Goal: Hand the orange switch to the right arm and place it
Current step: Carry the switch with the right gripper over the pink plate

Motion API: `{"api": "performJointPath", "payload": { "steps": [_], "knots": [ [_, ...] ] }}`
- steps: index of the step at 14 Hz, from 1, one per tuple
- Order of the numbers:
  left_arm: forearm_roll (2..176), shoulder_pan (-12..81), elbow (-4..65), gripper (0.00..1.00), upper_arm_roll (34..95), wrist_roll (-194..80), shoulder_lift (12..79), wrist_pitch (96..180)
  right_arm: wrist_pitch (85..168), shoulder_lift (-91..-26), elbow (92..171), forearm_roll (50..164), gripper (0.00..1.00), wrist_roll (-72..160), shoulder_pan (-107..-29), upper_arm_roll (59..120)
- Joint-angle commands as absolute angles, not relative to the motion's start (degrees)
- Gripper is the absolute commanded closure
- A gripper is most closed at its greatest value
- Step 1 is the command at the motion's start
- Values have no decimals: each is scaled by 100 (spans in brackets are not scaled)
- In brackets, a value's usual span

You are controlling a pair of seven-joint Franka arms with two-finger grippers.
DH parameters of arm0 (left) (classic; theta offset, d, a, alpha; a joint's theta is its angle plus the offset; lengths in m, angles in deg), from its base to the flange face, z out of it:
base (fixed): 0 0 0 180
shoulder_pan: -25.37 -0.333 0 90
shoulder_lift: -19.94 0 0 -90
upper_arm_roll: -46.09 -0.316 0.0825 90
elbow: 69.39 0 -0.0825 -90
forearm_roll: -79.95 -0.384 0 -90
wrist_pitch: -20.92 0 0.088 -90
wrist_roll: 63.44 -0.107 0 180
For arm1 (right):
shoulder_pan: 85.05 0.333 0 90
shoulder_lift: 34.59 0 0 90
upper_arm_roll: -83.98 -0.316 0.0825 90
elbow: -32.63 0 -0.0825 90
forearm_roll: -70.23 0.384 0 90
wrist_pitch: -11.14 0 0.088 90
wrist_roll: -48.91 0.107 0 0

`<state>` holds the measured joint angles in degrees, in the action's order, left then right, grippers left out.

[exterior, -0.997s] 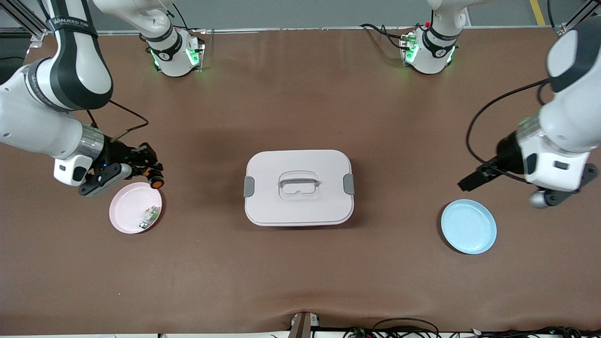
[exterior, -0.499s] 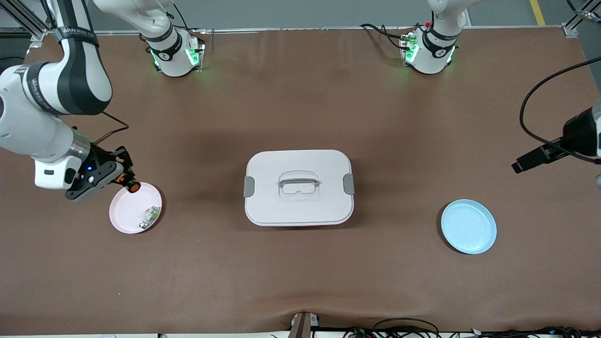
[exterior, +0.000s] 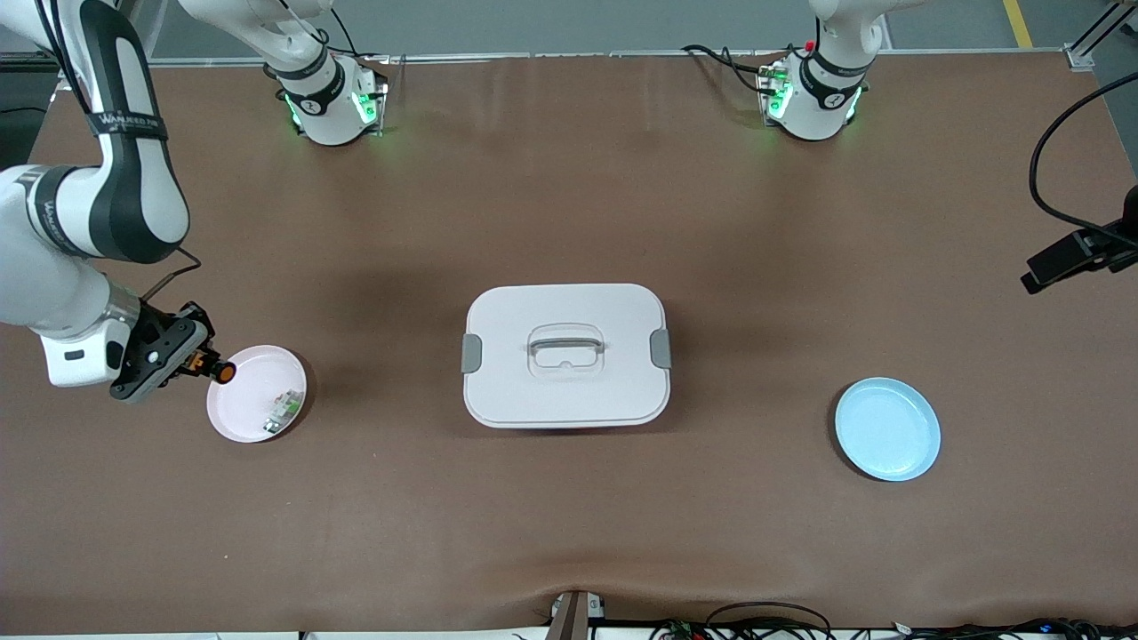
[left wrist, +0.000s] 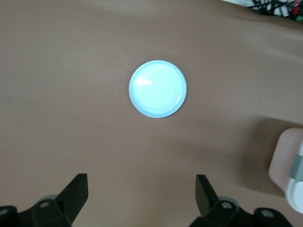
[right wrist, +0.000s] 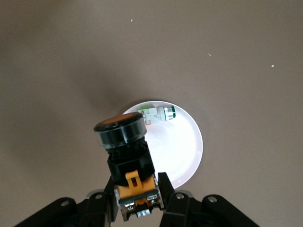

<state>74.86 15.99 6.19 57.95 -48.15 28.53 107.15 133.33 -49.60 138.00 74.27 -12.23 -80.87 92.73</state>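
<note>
My right gripper [exterior: 203,364] is shut on the orange switch [exterior: 224,373], a black stubby cylinder with an orange button face. It holds the switch high above the rim of the pink plate [exterior: 244,425], at the side toward the right arm's end of the table. In the right wrist view the fingers [right wrist: 166,187] clamp the switch's orange square end [right wrist: 135,184], and the plate [right wrist: 184,151] lies under it. My left gripper [left wrist: 142,189] is open and empty, high over the table near the light blue plate [left wrist: 157,88]. It is mostly out of the front view.
A small white-and-green part [exterior: 283,407] lies in the pink plate and also shows in the right wrist view [right wrist: 158,113]. A pale lidded box with a handle [exterior: 565,356] stands mid-table. The light blue plate [exterior: 887,429] sits toward the left arm's end.
My right gripper has carried the switch toward the right arm's end of the table and a little lower, still high above the table. The left arm has drawn back toward its end, nearly leaving the front view.
</note>
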Motion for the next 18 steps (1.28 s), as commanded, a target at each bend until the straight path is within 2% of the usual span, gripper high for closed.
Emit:
{"api": "performJointPath", "payload": {
  "steps": [1, 5, 18],
  "knots": [
    [7660, 2123, 1391, 0, 5147, -4955, 2224, 10880, 13523, -5190, 13669, 7304, 100, -1882, -8328, 9171],
    [7687, 2597, 2166, 0, 4690, -5069, 1670, 11302, 13744, -5463, 13669, 7304, 100, -2474, -8461, 9171],
    [7836, 2704, 2202, 0, 4556, -5263, 1502, 11075, 14438, -6429, 13686, 7339, 100, -3511, -8707, 9163]
  ]
}}
